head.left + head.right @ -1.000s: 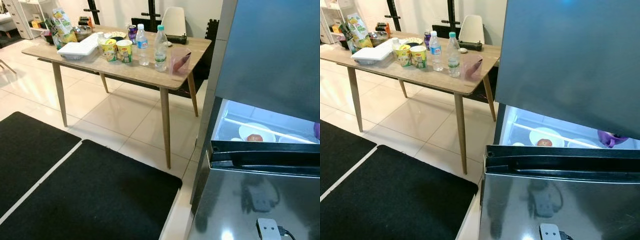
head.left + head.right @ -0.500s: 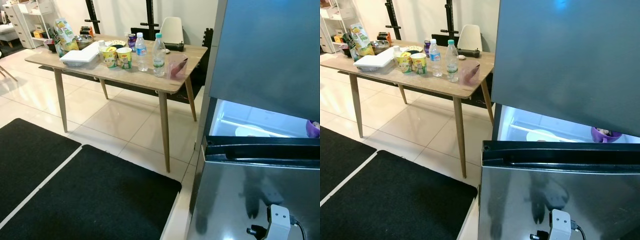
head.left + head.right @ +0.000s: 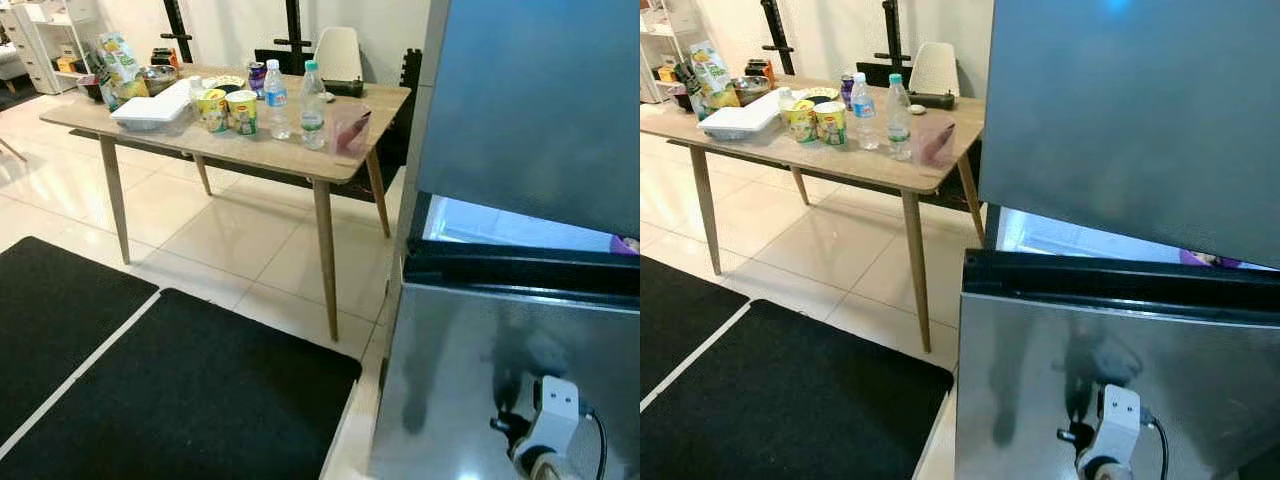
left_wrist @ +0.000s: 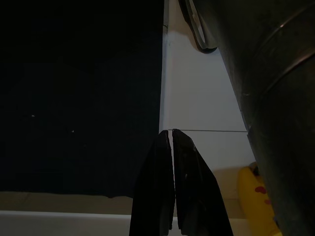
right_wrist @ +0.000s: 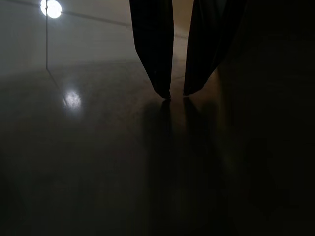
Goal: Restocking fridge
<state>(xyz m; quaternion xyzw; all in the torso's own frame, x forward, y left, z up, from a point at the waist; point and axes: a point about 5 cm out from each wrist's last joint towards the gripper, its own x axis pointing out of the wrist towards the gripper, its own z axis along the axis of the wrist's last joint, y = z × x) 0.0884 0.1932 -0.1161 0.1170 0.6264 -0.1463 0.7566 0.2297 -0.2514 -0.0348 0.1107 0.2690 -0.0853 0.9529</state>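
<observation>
The fridge [image 3: 1120,130] is seen almost closed, only a lit gap left; the bottles [image 3: 312,95] and cups [image 3: 228,110] are left on the desk [image 3: 290,150], close together. The left end effector [image 4: 171,135] is clenched, empty; the right end effector [image 5: 177,93] is slightly parted against a door [image 3: 1110,370]. If that door is pushed shut now, the goods may be left unstocked.

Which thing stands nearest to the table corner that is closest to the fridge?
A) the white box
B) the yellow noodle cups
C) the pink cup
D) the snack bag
C: the pink cup stands at the corner of the table that faces the fridge, while the noodle cups, white box and snack bag lie farther along toward the other end.
</observation>
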